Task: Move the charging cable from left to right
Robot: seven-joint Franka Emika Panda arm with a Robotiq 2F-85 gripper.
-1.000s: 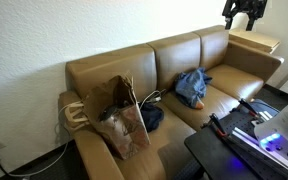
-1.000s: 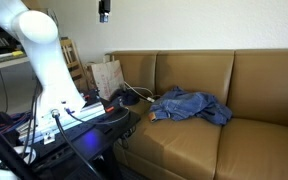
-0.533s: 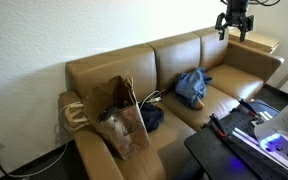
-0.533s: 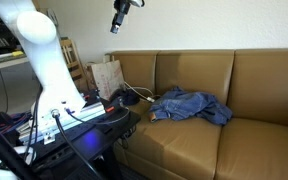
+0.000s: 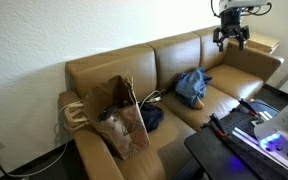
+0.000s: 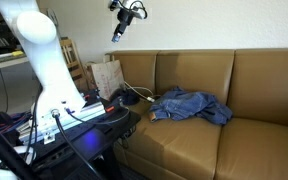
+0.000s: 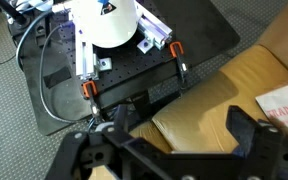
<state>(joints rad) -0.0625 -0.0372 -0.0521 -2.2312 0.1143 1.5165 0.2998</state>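
A thin pale cord, the charging cable [image 5: 150, 98], lies on the brown sofa [image 5: 174, 60] between a brown paper bag [image 5: 119, 115] and a blue cloth heap [image 5: 192, 87]. In an exterior view it can be seen between the bag [image 6: 106, 75] and the blue cloth [image 6: 191, 105]. My gripper [image 5: 231, 36] hangs high in the air short of the sofa's far arm, well away from the cable; it also shows in an exterior view [image 6: 117, 34]. In the wrist view the gripper [image 7: 182, 135] is open and empty, looking down on a sofa cushion [image 7: 204, 110].
A dark bundle [image 5: 152, 118] lies beside the bag. A black table with equipment [image 5: 239, 135] stands in front of the sofa, with my white arm base [image 7: 104, 20] on it. A wooden side table [image 5: 254, 42] stands past the sofa's arm. A black power cord [image 5: 29, 160] runs along the floor.
My gripper has come down from the top of the picture and moved toward the sofa. Nothing on the sofa has moved.
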